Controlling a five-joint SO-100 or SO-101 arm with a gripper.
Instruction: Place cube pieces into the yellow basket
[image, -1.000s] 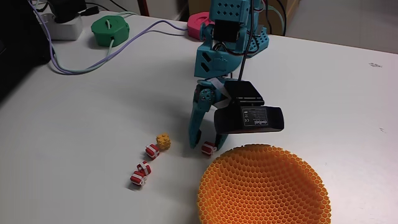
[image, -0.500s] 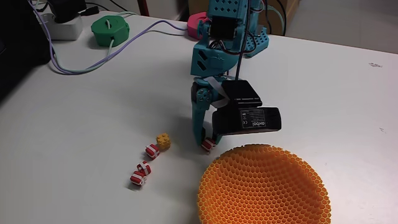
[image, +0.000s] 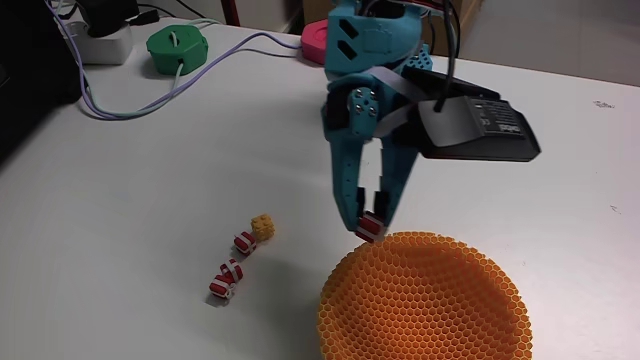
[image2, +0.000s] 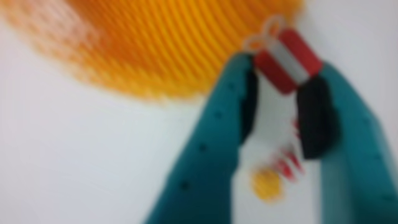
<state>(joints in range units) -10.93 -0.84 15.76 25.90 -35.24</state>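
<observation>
I see my teal hand (image: 368, 226) closed on a small red cube with white stripe (image: 369, 229), lifted beside the round orange-yellow honeycomb plastic basket (image: 425, 300) — released now, it may strike the rim and bounce onto the white tabletop (image: 150, 200).

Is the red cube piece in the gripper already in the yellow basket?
No: the red cube piece sits pinched in the gripper, above the yellow basket rim.

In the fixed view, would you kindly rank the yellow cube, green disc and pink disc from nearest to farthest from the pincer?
From the pincer:
1. Yellow cube, on its left.
2. Pink disc, behind the arm.
3. Green disc, far upper left.
</observation>
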